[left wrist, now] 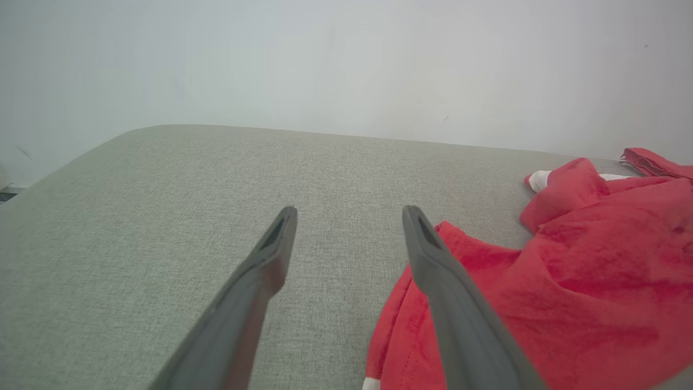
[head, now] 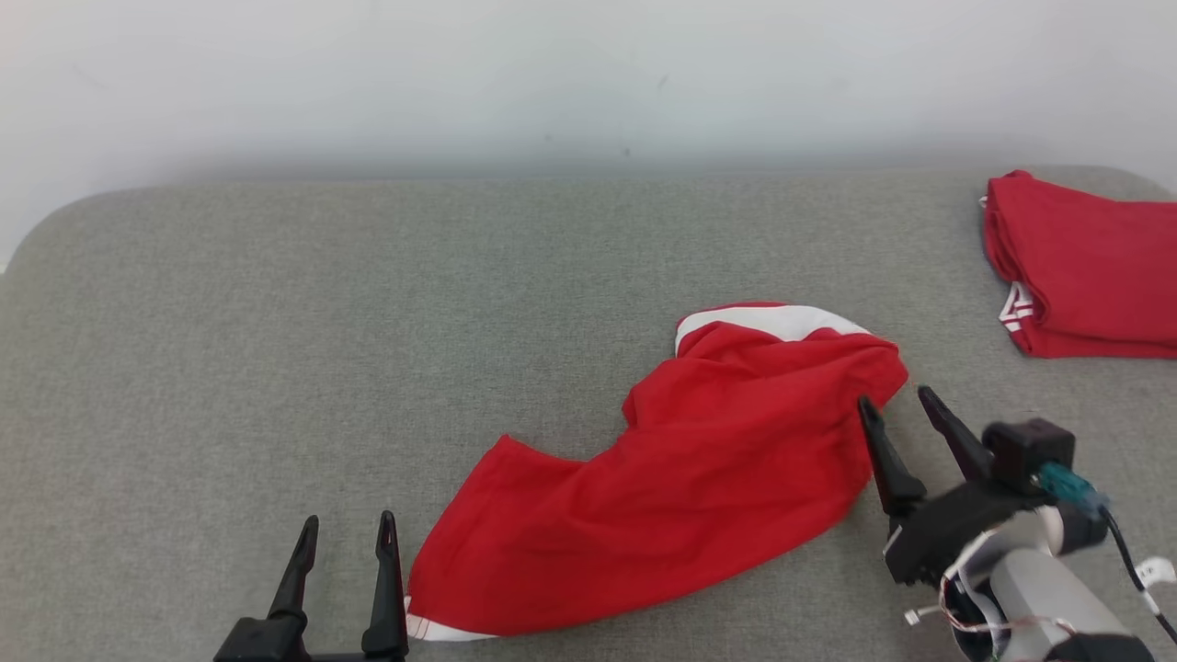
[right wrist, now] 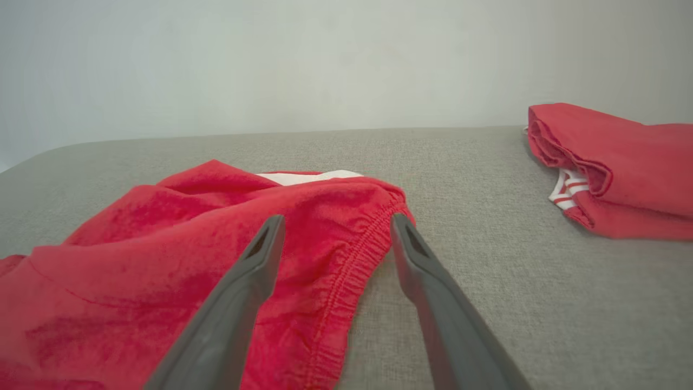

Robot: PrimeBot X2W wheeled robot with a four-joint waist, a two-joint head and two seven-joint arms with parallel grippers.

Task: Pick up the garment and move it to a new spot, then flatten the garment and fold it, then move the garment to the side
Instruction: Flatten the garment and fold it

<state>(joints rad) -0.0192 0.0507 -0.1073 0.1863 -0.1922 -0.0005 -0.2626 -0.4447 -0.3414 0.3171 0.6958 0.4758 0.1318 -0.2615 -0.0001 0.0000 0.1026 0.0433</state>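
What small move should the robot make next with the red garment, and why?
Probably lower the open right gripper onto the garment's right edge and grip it: the garment lies crumpled, not flat, and the left gripper is open too.

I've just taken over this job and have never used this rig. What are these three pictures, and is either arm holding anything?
It is a two-armed robot working over a grey padded surface. The wide picture comes from its head camera; the other two look along each arm's two dark fingers. The left pincer stands open beside the near end of a crumpled red garment with white trim. The right pincer is open too, straddling the elastic waistband, gripping nothing. A folded red garment lies at the far right.
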